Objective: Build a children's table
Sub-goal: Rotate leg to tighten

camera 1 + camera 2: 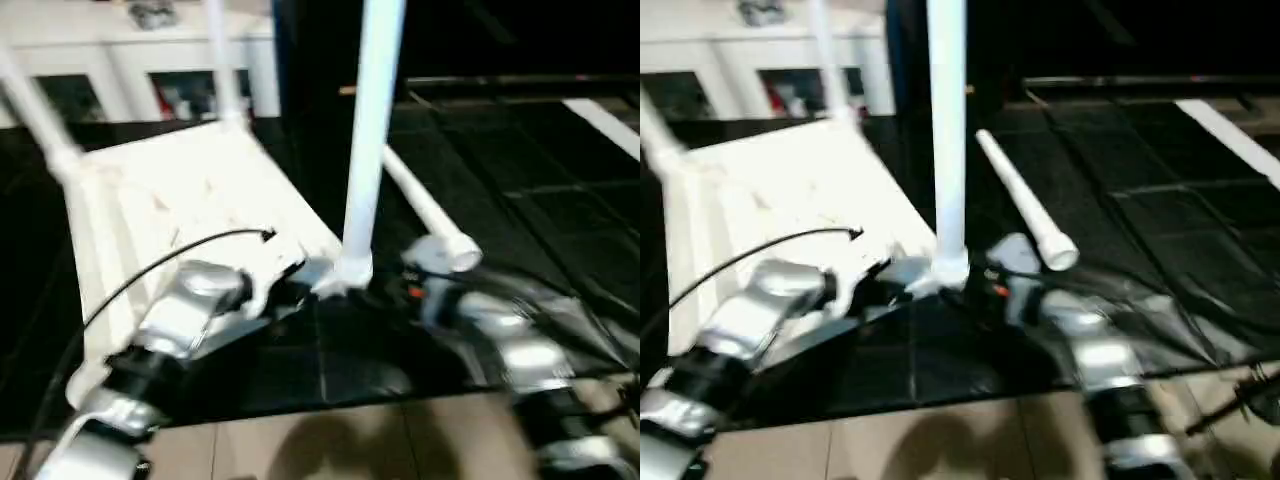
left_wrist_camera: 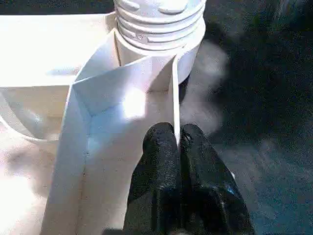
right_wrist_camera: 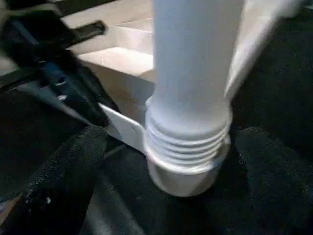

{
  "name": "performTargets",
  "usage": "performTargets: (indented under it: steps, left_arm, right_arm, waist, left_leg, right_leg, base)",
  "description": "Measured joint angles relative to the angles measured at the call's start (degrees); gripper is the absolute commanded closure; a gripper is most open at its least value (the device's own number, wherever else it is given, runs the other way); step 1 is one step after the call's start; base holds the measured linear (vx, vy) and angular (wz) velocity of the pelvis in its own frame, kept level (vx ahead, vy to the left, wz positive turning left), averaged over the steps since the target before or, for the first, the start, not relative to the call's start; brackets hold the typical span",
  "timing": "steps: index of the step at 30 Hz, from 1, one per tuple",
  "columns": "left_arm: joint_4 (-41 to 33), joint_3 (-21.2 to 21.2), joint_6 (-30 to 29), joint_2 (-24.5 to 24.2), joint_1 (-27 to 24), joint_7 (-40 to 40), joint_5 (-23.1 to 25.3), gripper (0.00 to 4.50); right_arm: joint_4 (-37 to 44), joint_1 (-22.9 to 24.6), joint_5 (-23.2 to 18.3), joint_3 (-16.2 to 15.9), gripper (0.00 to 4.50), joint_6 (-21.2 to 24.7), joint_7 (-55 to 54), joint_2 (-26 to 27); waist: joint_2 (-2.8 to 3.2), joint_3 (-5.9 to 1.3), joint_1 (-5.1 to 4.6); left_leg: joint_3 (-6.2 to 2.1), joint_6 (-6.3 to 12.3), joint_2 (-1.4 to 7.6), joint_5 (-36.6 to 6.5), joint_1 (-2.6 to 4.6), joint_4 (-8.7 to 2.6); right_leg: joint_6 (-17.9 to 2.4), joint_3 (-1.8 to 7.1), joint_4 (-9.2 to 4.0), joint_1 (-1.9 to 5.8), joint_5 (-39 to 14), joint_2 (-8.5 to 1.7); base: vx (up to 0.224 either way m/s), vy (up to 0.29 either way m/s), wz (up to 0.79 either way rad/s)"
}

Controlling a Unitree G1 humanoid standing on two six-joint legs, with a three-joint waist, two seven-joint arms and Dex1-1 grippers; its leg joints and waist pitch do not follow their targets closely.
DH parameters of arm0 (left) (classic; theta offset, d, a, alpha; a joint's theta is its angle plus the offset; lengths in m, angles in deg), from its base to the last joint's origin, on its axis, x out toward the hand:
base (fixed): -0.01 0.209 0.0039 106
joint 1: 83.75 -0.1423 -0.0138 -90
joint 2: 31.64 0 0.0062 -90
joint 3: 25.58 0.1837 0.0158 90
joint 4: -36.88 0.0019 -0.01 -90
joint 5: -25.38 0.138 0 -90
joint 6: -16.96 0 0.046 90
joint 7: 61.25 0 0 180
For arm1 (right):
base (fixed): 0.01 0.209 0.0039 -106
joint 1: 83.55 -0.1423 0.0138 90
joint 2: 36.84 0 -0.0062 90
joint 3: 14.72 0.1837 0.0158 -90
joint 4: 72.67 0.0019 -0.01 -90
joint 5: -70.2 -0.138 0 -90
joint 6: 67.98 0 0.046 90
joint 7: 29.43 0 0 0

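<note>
Legs point straight up from the upturned tabletop point(image 1: 190, 190); the nearest leg point(image 1: 368, 140) stands between the spread right gripper point(image 3: 166, 161) fingers, while the left gripper point(image 2: 178, 147) clamps a tabletop rib beside its socket. One loose leg point(image 1: 1025, 210) lies flat beyond.

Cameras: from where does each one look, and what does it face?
Left eye view: from the head, down on the tabletop; silver forearms show.
Right eye view: the same, slightly aside; a loose leg lies on the black table.
Left wrist view: along the left gripper, shut on a rib.
Right wrist view: between the right gripper's open fingers.
Shared: the upright leg in its socket.
</note>
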Motion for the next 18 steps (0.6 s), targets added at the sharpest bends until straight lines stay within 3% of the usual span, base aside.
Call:
performTargets:
  steps: [7, 13, 18]
  left_arm:
    - [0.29, 3.36, 7.36, -5.69, -0.12, 9.85, 0.31, 4.50]
    - [0.59, 4.97, 10.53, -6.37, 0.54, 13.21, 0.35, 4.50]
    - [0.92, 5.79, 12.55, -7.29, 0.66, 14.96, 0.37, 4.50]
  right_arm:
    - [-0.63, -4.86, 0.02, -4.82, 0.03, 1.80, 11.89, -4.42]
    - [-2.48, -6.87, 0.48, -7.16, 0.03, 1.61, 16.34, -4.26]
    - [-5.11, -8.50, 1.41, -9.37, 0.19, 1.06, 18.42, -4.04]
  waist:
    - [0.03, 0.01, 1.16]
    - [-0.01, -0.01, 2.14]
    - [-0.01, -0.01, 2.34]
  left_leg:
    - [0.02, -0.16, 0.04, -0.09, -0.01, 0.13]
    - [0.08, -0.14, 0.03, -0.11, -0.06, 0.16]
    - [0.07, -0.14, 0.04, -0.10, -0.07, 0.16]
  right_leg:
    - [-0.09, 0.06, 0.02, 0.23, 0.05, -0.02]
    - [-0.01, 0.16, 0.01, 0.31, 0.00, -0.04]
    - [0.01, 0.16, 0.07, 0.28, -0.01, -0.04]
  base:
    - [0.000, 0.000, 0.00]
    - [0.000, 0.000, 0.00]
    - [0.000, 0.000, 0.00]
